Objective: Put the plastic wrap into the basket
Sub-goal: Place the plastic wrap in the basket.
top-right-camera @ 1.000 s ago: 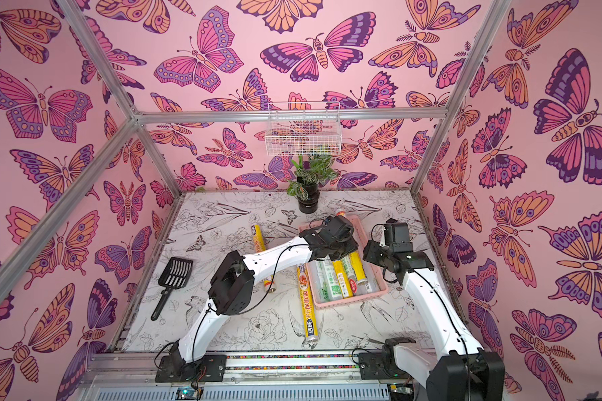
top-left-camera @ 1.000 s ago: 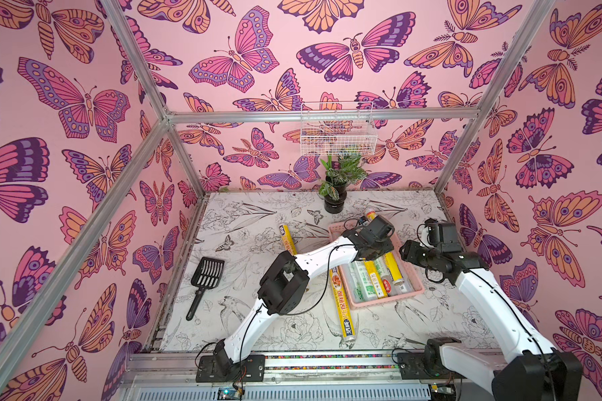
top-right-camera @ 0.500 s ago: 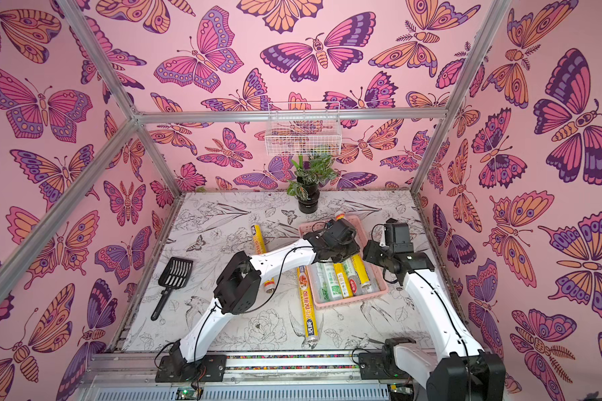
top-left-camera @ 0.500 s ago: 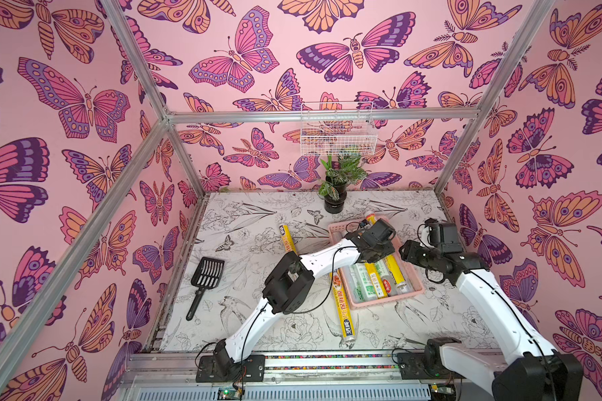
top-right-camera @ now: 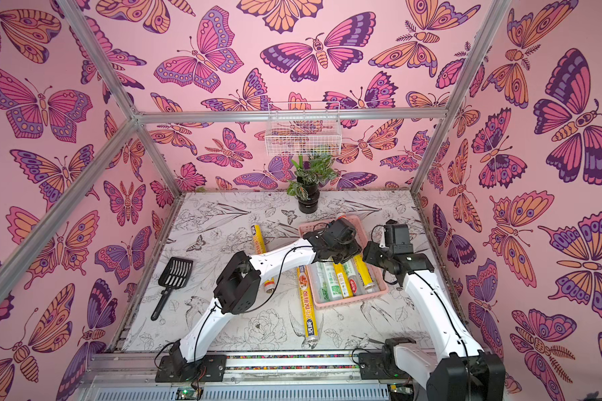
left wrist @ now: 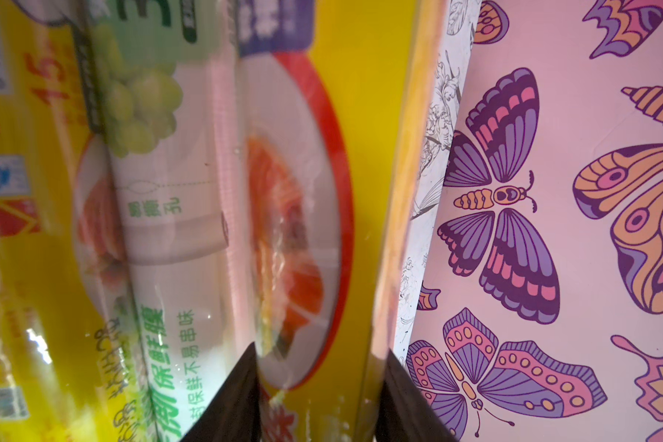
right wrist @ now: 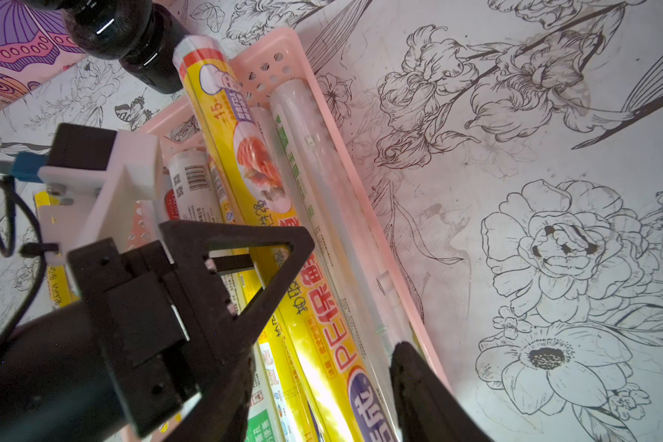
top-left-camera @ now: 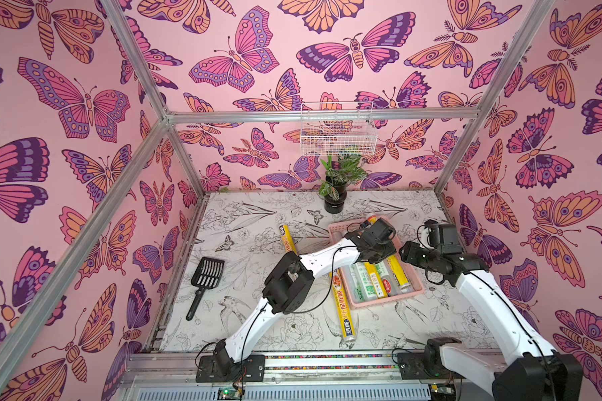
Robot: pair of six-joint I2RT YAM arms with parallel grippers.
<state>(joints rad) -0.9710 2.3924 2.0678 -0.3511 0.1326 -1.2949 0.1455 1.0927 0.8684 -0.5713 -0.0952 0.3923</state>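
Now left claw (left wrist: 316, 390) pinching yellow roll (right wrist: 253, 160), tilted, far end riding over pink basket (top-left-camera: 386, 301) far rim. Draw roll nearward, level, then release. Right claw (top-left-camera: 404, 252) spread, empty, just right of basket.

Glossy film-wrapped roll (right wrist: 223, 111), smooth plastic basket (right wrist: 272, 72)

Both top views are bright and evenly lit, palest on the pink butterfly-printed wall (top-left-camera: 327, 62) at 12 o'clock. Shadows on the white flower-printed tabletop (top-left-camera: 258, 215) are faint and soft. Wide-angle stretch swells the butterfly print toward 9 and 3 o'clock. In the left wrist view the glossy yellow and silvery-white rolls of plastic wrap (left wrist: 192, 237) are too close and blur, with white glints. The wall behind them is sharp. In the right wrist view a hot glare streak runs along a yellow roll (right wrist: 314, 356), and the shiny black round plant pot (right wrist: 131, 34) shows highlights.
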